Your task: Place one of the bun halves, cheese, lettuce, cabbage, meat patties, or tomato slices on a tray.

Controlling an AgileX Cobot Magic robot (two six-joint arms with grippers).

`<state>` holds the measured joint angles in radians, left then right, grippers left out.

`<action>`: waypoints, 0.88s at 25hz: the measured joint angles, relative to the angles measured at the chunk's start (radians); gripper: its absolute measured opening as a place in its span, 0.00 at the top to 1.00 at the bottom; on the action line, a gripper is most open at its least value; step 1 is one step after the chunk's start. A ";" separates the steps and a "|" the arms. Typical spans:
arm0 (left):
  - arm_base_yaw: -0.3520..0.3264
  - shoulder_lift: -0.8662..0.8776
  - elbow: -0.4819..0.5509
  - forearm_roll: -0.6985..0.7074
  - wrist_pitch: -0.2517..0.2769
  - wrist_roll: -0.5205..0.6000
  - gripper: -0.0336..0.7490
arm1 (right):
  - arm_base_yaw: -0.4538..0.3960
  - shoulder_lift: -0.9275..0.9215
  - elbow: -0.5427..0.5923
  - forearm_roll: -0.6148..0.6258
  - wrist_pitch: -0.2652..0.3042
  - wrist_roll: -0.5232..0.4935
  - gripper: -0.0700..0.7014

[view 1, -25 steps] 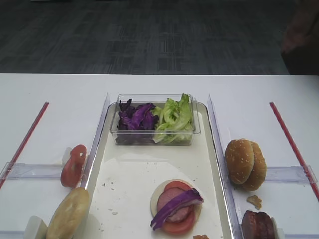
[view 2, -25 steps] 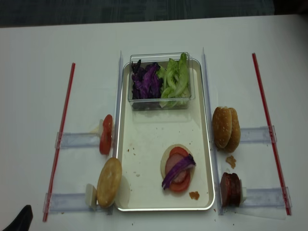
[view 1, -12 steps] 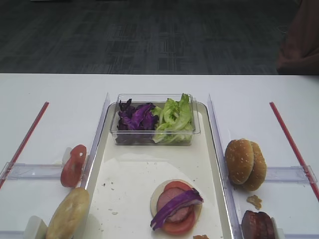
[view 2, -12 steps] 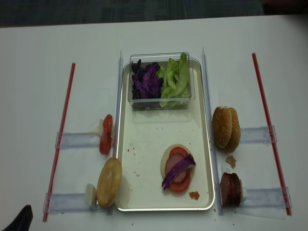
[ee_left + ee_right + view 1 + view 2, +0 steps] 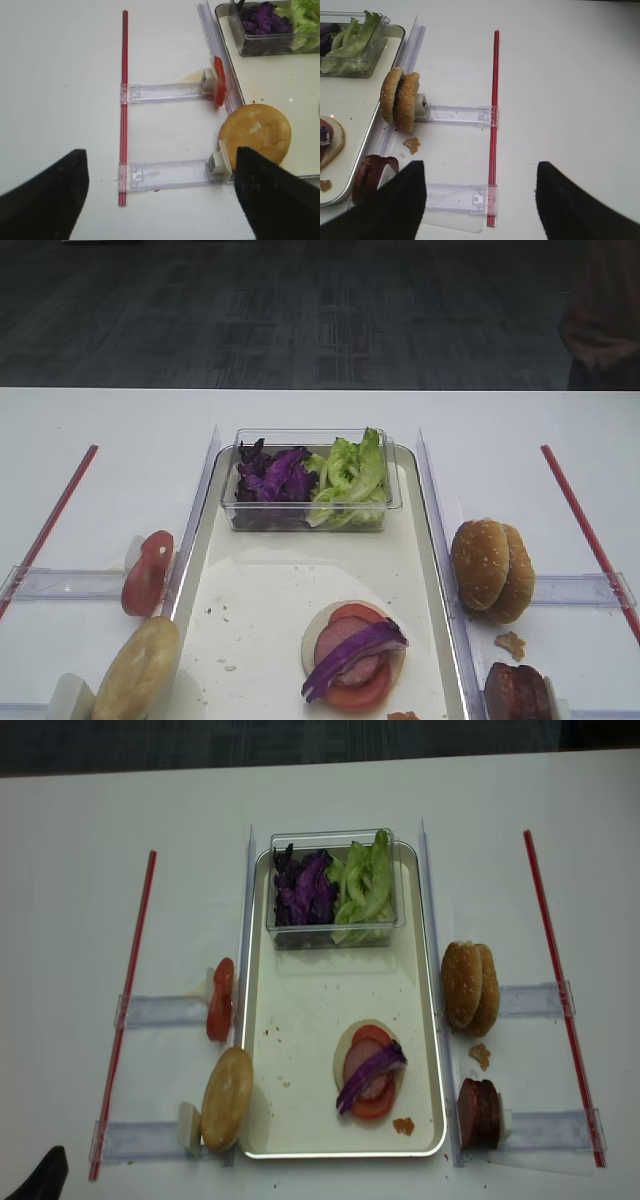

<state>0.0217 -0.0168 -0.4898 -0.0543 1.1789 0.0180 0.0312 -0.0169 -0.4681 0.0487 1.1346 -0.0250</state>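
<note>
Between placements. At the lower edge of the wrist views, the left gripper and right gripper stand spread wide, holding nothing. Centre frame, the tray carries a stack: tomato slices, ham, cabbage. Judged next: lettuce, upper centre, or a bun half, lower left. Layout unchanged from earlier frames.

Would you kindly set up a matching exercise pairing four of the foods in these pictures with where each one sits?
Things:
1. lettuce
2. sesame bun halves
3. plain bun half
4. cabbage strip

Places:
A. standing on edge, right of the tray
B. across the stack on the tray
C. in the clear tub
D. leaning at the tray's left edge

Pairs: 1-C, 2-A, 3-D, 4-B
</note>
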 joint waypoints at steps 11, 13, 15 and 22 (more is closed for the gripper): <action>0.000 0.000 0.000 0.000 0.000 0.000 0.25 | 0.000 0.000 0.000 0.000 0.000 0.000 0.27; 0.000 0.000 0.000 0.000 0.000 0.000 0.25 | 0.000 0.000 0.000 0.000 0.000 0.000 0.27; 0.000 0.000 0.000 0.000 0.000 0.000 0.25 | 0.000 0.000 0.000 0.000 0.000 0.000 0.27; 0.000 0.000 0.000 0.000 0.000 0.000 0.25 | 0.000 0.000 0.000 0.000 0.000 0.000 0.27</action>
<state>0.0217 -0.0168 -0.4898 -0.0543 1.1789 0.0180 0.0312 -0.0169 -0.4681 0.0487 1.1346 -0.0250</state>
